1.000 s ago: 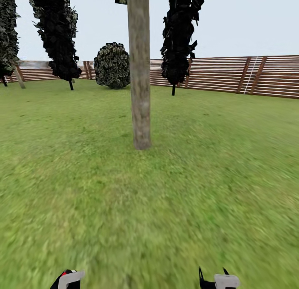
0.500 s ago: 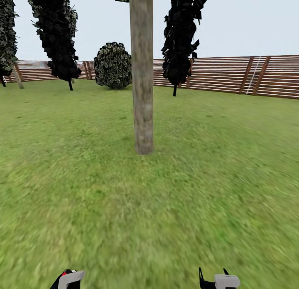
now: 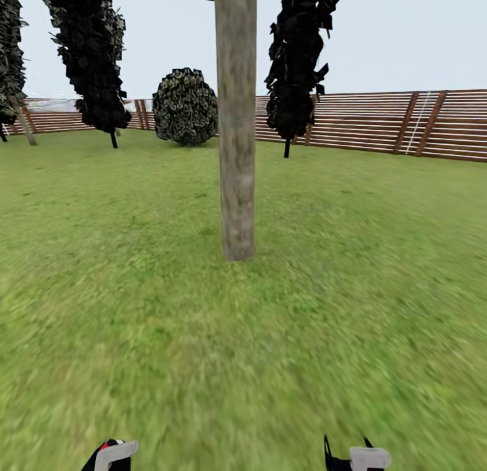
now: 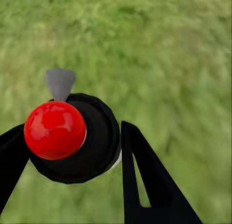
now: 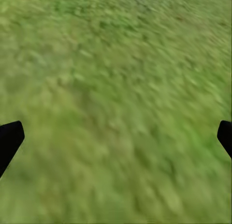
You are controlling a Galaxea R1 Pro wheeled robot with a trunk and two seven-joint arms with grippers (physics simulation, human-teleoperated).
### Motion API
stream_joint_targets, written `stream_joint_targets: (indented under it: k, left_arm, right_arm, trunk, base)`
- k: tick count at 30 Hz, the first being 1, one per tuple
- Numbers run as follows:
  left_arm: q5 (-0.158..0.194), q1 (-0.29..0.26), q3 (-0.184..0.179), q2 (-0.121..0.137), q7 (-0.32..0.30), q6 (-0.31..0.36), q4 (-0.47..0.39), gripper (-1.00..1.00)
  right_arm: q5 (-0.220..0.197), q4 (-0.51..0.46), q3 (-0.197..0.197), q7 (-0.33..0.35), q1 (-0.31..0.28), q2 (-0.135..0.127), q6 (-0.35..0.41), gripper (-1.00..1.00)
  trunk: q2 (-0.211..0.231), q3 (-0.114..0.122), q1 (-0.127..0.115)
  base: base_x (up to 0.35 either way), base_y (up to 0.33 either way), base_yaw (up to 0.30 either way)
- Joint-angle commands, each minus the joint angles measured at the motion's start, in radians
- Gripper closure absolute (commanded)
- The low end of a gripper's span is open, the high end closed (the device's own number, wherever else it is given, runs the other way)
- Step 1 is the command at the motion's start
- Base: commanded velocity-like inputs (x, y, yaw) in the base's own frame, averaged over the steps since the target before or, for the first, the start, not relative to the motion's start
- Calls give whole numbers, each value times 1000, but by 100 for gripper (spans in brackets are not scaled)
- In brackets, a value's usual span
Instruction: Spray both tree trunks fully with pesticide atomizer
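Ahead, tree trunk [image 3: 237, 153]; left claw [image 4: 67, 151] grips pesticide atomizer [image 4: 72, 137]; right claw [image 5: 116, 137] wide.

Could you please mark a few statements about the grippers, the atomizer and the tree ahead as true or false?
1. The left gripper holds the pesticide atomizer between its fingers. True.
2. The right gripper grips a spray bottle. False: its fingers are spread with only grass between them.
3. A tree trunk stands on the grass straight ahead. True.
4. The fence is white metal. False: it is brown horizontal slats.
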Motion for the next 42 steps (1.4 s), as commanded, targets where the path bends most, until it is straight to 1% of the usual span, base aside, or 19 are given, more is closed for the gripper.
stream_joint_targets:
  k: [1,24,33,42]
  left_arm:
    - [0,0,0,0,0,0,0,100]
    - [0,0,0,0,0,1,0,100]
    - [0,0,0,0,0,1,0,100]
    - [-1,0,0,0,0,1,0,100]
  right_arm:
    - [0,0,0,0,0,0,0,-100]
    - [0,0,1,0,0,0,0,-100]
    - [1,1,1,0,0,1,2,-100]
    - [1,1,1,0,0,5,1,-100]
  trunk:
    - [0,0,0]
    - [0,0,0]
    - [0,0,0]
    - [0,0,0]
  base:
    - [338,100,0]
    - [338,82,0]
    - [338,71,-177]
    - [338,59,-16]
